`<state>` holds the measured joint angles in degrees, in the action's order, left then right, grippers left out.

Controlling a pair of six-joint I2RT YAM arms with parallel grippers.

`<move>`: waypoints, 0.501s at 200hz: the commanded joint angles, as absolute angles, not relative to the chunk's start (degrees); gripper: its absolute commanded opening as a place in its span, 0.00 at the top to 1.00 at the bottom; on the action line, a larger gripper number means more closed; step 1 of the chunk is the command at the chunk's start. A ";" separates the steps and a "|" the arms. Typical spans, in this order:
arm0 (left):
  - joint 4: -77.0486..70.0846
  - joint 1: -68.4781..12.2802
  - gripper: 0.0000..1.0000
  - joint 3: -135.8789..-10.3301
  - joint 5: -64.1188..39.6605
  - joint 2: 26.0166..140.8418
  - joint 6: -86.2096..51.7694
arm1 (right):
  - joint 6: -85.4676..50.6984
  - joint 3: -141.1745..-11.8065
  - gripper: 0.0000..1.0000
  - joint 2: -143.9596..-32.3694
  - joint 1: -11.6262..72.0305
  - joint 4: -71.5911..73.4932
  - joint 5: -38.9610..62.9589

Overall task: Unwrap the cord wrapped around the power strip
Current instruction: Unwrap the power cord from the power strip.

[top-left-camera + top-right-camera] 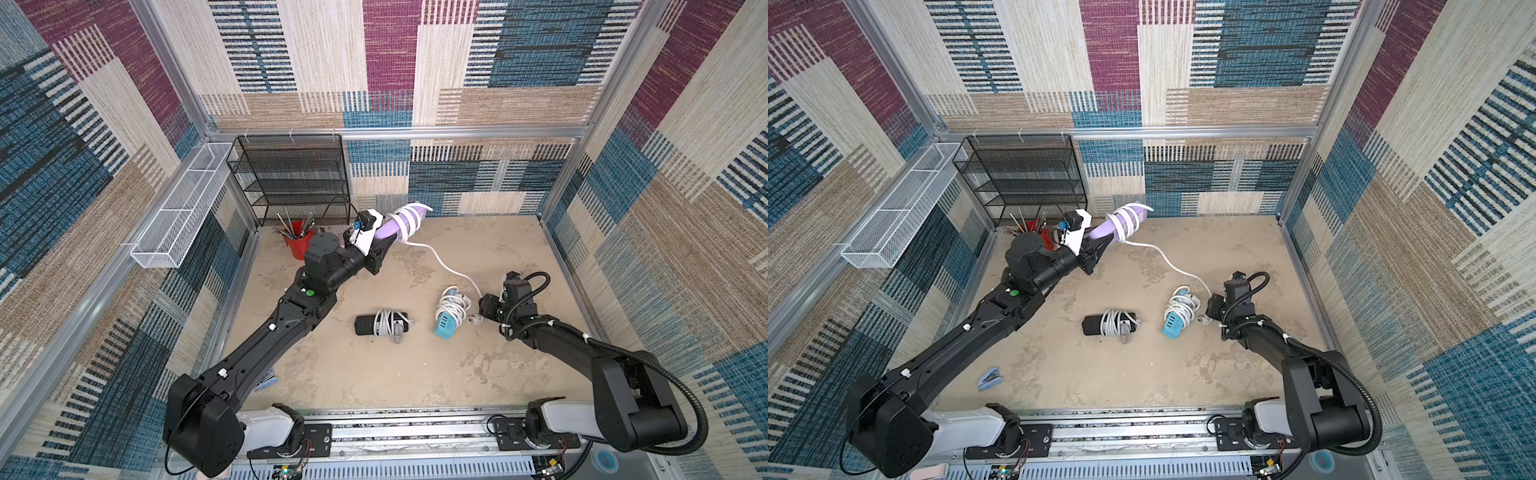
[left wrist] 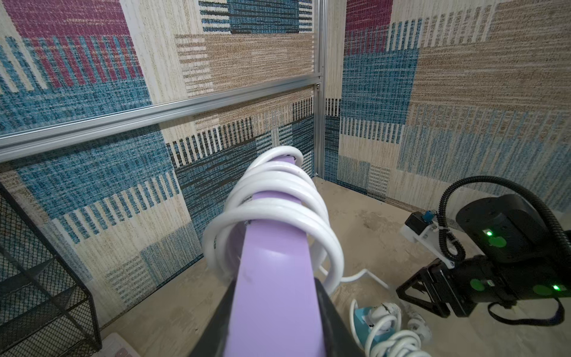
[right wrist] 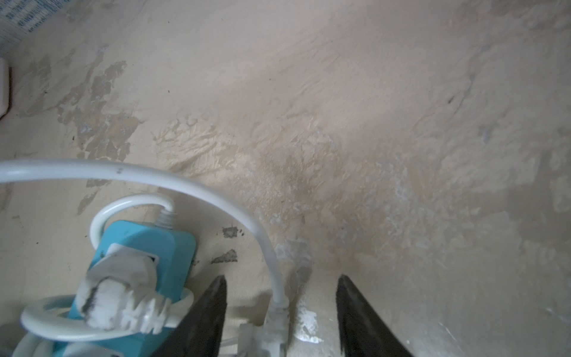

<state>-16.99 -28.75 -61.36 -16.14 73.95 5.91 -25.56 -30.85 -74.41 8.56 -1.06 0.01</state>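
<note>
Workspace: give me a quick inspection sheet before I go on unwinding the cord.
Surface: table, beige, worn and patchy; no spills seen.
Job's things: purple power strip raised off the table, white cord coiled around it; the free end runs down to its plug, which lies on the table.
Clutter: black power strip and blue power strip, both cord-wrapped; red cup of pencils; blue stapler.
Grippers: left gripper shut on the purple power strip; right gripper open, plug between its fingers, not gripped.
Cables: black hose loops at the right wrist, apart from the cord.
Surroundings: black mesh shelf, white wire basket, carpeted walls.
</note>
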 commanded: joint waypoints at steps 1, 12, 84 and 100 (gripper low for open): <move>-22.23 -28.99 1.00 -61.46 -17.23 73.90 4.88 | -24.04 -32.17 0.17 -71.17 8.61 -0.64 -0.76; -22.23 -29.01 1.00 -61.55 -17.39 74.00 4.92 | -22.86 -32.95 0.05 -68.64 8.66 -1.35 -1.09; -21.80 -29.42 1.00 -62.19 -19.24 73.41 4.35 | -12.19 -35.70 0.02 -60.10 8.78 20.91 29.48; -21.64 -29.43 1.00 -62.31 -19.33 73.04 4.39 | -10.60 -36.43 0.02 -63.14 9.72 28.12 33.17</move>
